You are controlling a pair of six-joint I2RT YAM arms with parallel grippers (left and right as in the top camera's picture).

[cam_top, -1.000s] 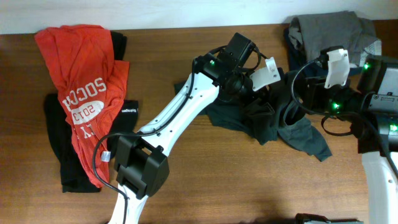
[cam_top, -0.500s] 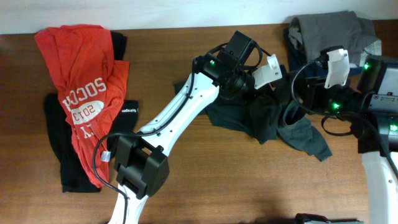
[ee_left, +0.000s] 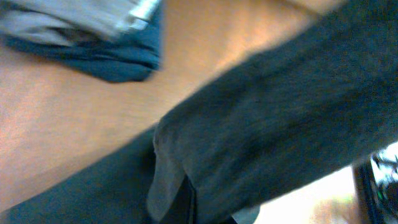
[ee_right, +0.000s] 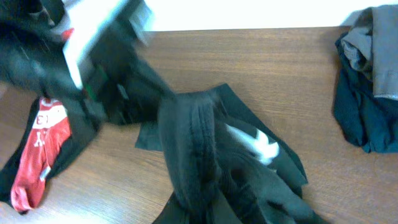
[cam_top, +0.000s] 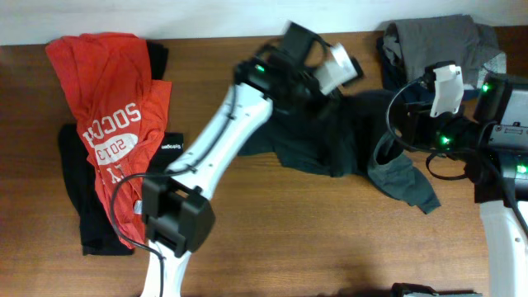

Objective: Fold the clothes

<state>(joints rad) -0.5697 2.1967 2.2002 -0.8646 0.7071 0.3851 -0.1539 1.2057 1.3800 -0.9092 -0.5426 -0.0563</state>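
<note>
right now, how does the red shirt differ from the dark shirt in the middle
The red shirt has white print; the dark shirt is dull charcoal. The red shirt lies ungripped over a black garment; the dark shirt is gripped by the left claw and right claw. Both are rumpled.

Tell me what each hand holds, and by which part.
Left hand pinches a fold of the dark shirt; right hand grips a bunched fold of it.

Red shirt [cam_top: 107, 99]: white print, tilted slightly, reads "SOCC", "2013" and a lone "Y"; the rest is hidden in folds. Black shirt [cam_top: 169, 145]: small white lettering, too small to read.
</note>
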